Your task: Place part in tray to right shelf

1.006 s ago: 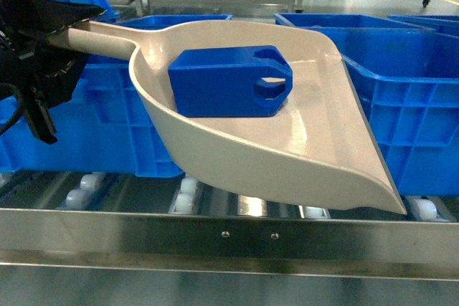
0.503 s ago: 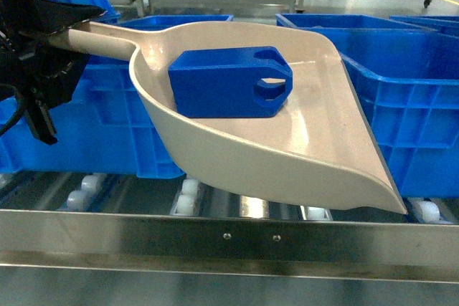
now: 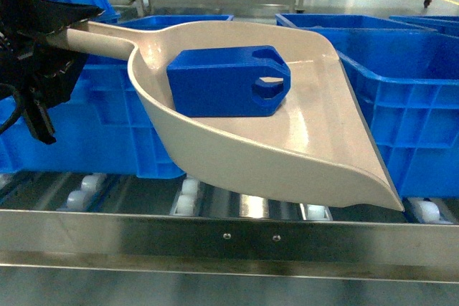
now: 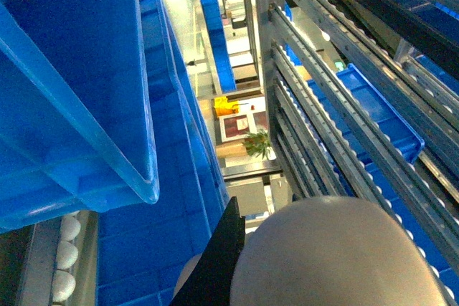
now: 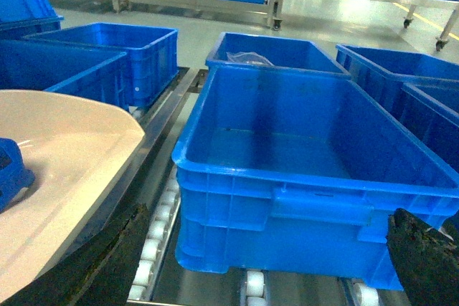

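Large blue crates (image 3: 401,91) stand on the right shelf (image 3: 229,238), on its white rollers (image 3: 188,197) behind the steel front rail. The bright blue part (image 3: 228,82), boxy with a holed, chamfered end, lies in the beige tray (image 3: 315,148), held above the rollers. The left claw (image 3: 50,23) is clamped on the tray's handle. The right claw (image 5: 265,263) stands wide open, holding nothing, facing a crate.

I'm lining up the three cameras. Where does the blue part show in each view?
Head: the part lies centre frame, inside the tray.
Left wrist: not in it; only the tray's beige underside shows.
Right wrist: a corner of it at the left edge.
Shared landmark: the tray.
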Controlling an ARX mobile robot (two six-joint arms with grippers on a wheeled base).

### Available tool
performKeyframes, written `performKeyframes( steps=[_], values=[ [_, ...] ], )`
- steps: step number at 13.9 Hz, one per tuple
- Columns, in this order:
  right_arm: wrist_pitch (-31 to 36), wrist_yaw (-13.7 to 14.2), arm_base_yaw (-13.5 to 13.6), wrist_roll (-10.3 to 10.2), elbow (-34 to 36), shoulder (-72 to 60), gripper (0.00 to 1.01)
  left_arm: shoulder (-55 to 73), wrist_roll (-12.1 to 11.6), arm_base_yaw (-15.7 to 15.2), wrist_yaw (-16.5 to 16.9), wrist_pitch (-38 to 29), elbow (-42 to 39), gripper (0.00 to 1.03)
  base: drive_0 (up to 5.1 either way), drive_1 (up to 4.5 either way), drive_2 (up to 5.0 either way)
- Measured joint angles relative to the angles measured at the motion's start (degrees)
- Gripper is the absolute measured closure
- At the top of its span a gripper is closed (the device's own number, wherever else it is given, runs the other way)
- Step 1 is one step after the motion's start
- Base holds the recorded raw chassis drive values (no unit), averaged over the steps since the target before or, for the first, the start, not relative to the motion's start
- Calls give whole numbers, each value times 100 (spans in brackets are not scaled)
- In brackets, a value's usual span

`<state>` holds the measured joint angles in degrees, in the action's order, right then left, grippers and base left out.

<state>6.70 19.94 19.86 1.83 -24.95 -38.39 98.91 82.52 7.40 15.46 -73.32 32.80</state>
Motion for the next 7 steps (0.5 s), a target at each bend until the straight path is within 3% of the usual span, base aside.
performKeyframes(
  steps=[7],
  values=[
    [0, 2, 0, 0, 0, 0, 3, 0, 0, 0, 2, 0, 0, 89, 0, 0, 0]
  ],
)
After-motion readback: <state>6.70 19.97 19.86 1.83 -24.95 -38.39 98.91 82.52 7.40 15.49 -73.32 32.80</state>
